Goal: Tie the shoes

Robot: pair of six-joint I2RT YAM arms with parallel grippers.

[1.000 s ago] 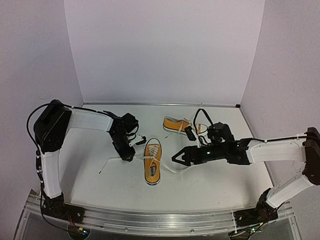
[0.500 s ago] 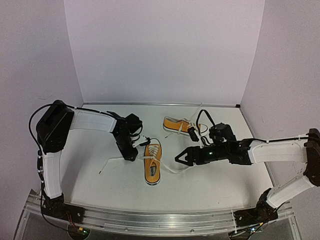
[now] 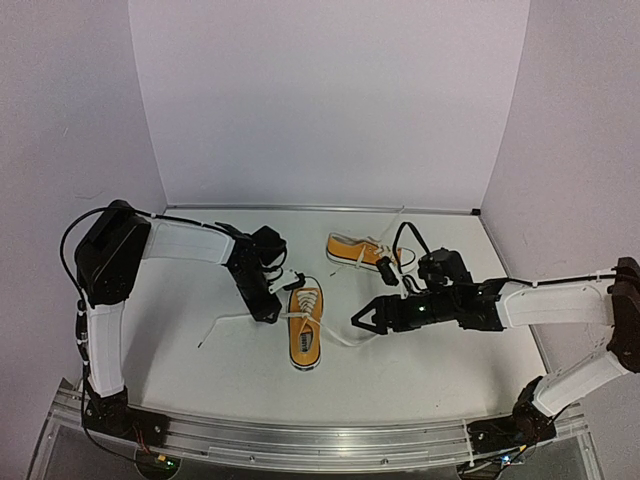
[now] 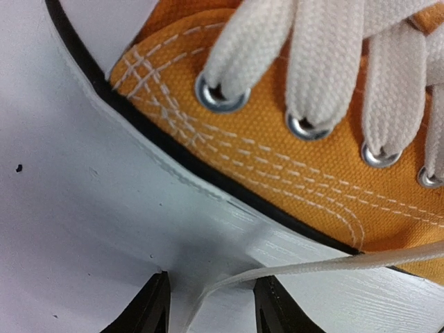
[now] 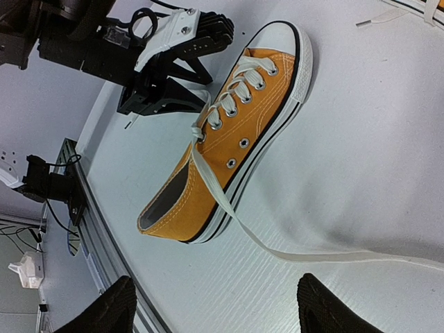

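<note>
Of the two shoes, the near orange-yellow sneaker (image 3: pixel 305 326) lies mid-table with its white toe cap pointing away from the arms; the other shoe (image 3: pixel 354 250) lies further back. My left gripper (image 3: pixel 268 308) is at the near shoe's left side. Up close, the shoe's orange canvas (image 4: pixel 277 146) takes up the upper right of the left wrist view, and a thin white lace (image 4: pixel 236 279) runs across the gap of the left gripper (image 4: pixel 211 309), whose jaws stand apart and unclamped. My right gripper (image 3: pixel 360 320) is open right of the shoe (image 5: pixel 229 139), and a loose lace (image 5: pixel 312 254) lies just ahead of the right gripper (image 5: pixel 218 309).
The left lace trails out to the left over the white table (image 3: pixel 235 320). A lace end from the far shoe (image 5: pixel 374 19) lies at the top right of the right wrist view. White walls enclose the table, and an aluminium rail (image 3: pixel 300 445) runs along its near edge.
My left gripper has shifted a little right, up against the near shoe's side. The right gripper has drawn back slightly to the right. The shoes have stayed put.
</note>
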